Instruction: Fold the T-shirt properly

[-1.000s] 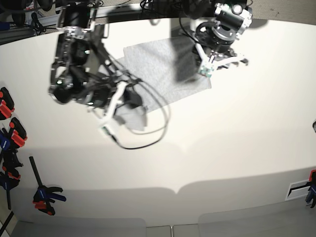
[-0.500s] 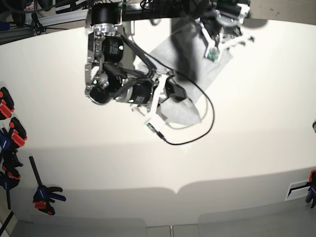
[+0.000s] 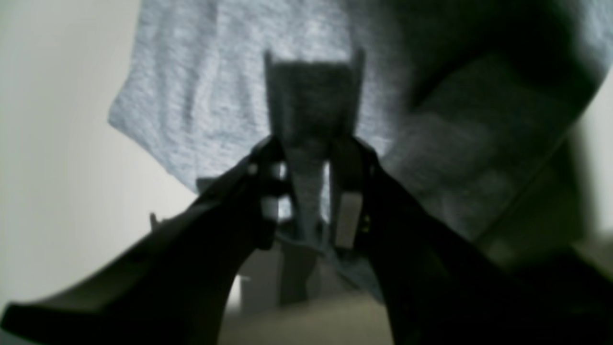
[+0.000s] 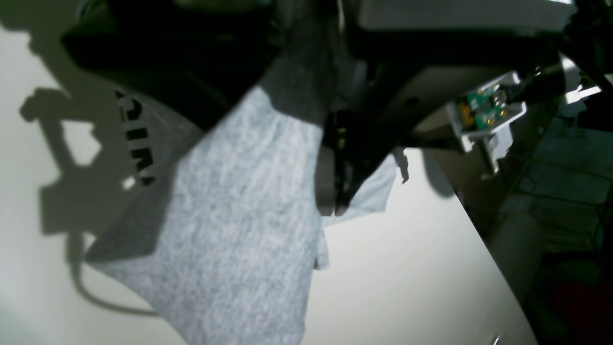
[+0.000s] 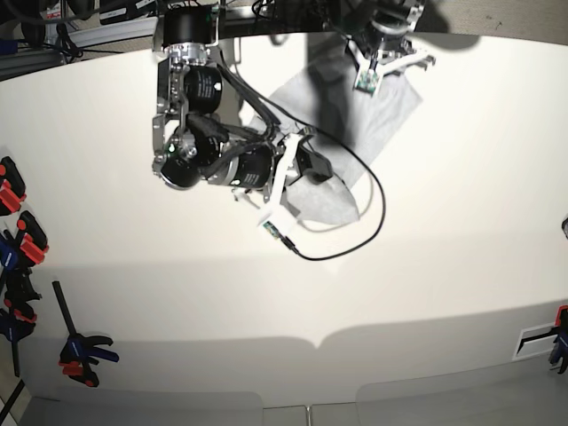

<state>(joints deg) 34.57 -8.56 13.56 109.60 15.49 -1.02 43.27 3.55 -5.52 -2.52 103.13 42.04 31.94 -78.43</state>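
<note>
The light grey T-shirt lies bunched at the far middle of the white table. My right gripper is shut on the shirt's near edge. In the right wrist view the gripper pinches the grey cloth, and black lettering shows on a part in shadow. My left gripper is open over the shirt's far end. In the left wrist view that gripper has its fingers apart above the shirt.
A black cable loops from the right arm over the table. Orange and black clamps and a blue one lie along the left edge. Another clamp sits at the right edge.
Over the last second the right arm swung right and towards the back, dragging the shirt's near edge. The left gripper moved towards the far edge. Little has moved in the last half second.
</note>
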